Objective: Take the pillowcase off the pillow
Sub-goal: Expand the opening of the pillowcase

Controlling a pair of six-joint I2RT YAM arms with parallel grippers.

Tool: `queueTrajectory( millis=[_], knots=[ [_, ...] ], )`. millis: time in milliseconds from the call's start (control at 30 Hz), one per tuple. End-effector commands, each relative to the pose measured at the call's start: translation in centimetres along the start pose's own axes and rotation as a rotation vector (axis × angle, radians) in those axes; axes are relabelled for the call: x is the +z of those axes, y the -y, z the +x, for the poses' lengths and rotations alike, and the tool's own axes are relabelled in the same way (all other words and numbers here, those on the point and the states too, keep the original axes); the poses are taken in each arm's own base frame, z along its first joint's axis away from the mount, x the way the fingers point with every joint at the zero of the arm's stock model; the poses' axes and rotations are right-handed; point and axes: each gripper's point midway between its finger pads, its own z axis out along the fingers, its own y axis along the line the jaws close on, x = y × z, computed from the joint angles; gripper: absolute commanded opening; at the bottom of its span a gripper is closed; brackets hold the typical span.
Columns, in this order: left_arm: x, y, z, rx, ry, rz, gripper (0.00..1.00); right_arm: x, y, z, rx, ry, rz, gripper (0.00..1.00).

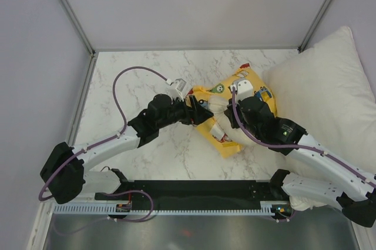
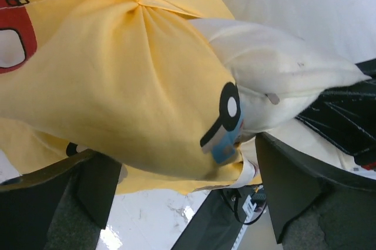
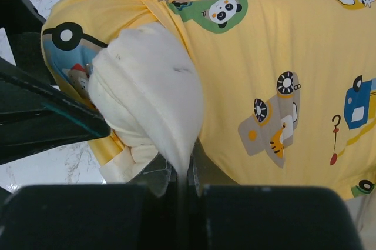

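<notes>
The yellow pillowcase (image 1: pixel 254 77) printed with cartoon vehicles lies bunched at the middle of the marble table (image 1: pixel 135 79). The cream pillow (image 1: pixel 233 139) sticks out of its near open end. My right gripper (image 1: pixel 228 127) is shut on a pinched corner of the pillow (image 3: pixel 147 85), with the pillowcase (image 3: pixel 282 38) beside it. My left gripper (image 1: pixel 202 112) is at the case's left edge. In the left wrist view my left gripper (image 2: pixel 179 151) has its jaws wide apart, with a bulge of pillowcase (image 2: pixel 106 85) between and above them and the pillow (image 2: pixel 276 79) emerging at the right.
A large bright white pillow (image 1: pixel 329 85) lies at the table's right side, touching the pillowcase, and it shows in the left wrist view (image 2: pixel 294 3). Grey walls enclose the back and sides. A black rail (image 1: pixel 194 190) with the arm bases runs along the near edge.
</notes>
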Motion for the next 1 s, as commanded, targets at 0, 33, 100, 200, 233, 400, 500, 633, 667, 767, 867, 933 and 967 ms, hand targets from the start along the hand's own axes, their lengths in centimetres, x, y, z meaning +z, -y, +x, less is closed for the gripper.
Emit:
queueTrajectory(
  millis=[0,33,100,200,233,400,500,633,667,767,867,933,967],
  knots=[
    [1.3,1.1,-2.7,0.015,0.089,0.008,0.84,-0.5,1.0,-1.2,0.032,0.061,0.036,0.00],
    [1.4,0.9,-2.3,0.016,0.075,0.005,0.71,-0.6,1.2,-1.2,0.034,0.061,0.042,0.00],
    [1.3,0.5,-1.7,0.015,0.055,0.002,0.27,-0.9,1.8,-1.5,0.032,0.070,0.075,0.00],
    [0.8,-0.3,-0.6,0.014,0.027,-0.020,0.02,-1.3,3.2,-1.5,0.016,0.067,0.147,0.00],
    [0.5,-0.9,-0.1,0.015,0.020,-0.036,0.02,-1.4,3.6,-1.5,0.007,0.064,0.165,0.00],
    [-1.6,-2.6,1.3,0.040,-0.017,-0.105,0.02,-2.3,5.6,-1.5,0.003,0.072,0.261,0.00],
    [-3.0,-3.9,2.4,0.037,-0.026,-0.133,0.02,-2.8,6.6,-1.5,0.001,0.078,0.302,0.00],
    [-4.8,-4.7,3.1,0.042,-0.025,-0.149,0.02,-3.1,7.1,-1.7,0.009,0.081,0.315,0.00],
    [-5.1,-4.8,3.1,0.042,-0.019,-0.151,0.02,-3.2,7.2,-1.8,0.010,0.082,0.316,0.00],
    [-5.8,-4.9,3.1,0.046,-0.013,-0.154,0.02,-3.2,7.2,-2.1,0.012,0.084,0.320,0.00],
    [-6.5,-5.8,3.1,0.051,-0.003,-0.191,0.02,-3.4,7.4,-2.2,0.016,0.088,0.323,0.00],
    [-7.2,-6.6,2.5,0.033,0.041,-0.222,0.02,-3.5,7.3,-2.2,0.024,0.088,0.312,0.00],
    [-7.4,-6.8,2.1,0.029,0.061,-0.223,0.02,-3.5,7.2,-2.1,0.024,0.085,0.306,0.00]
  ],
)
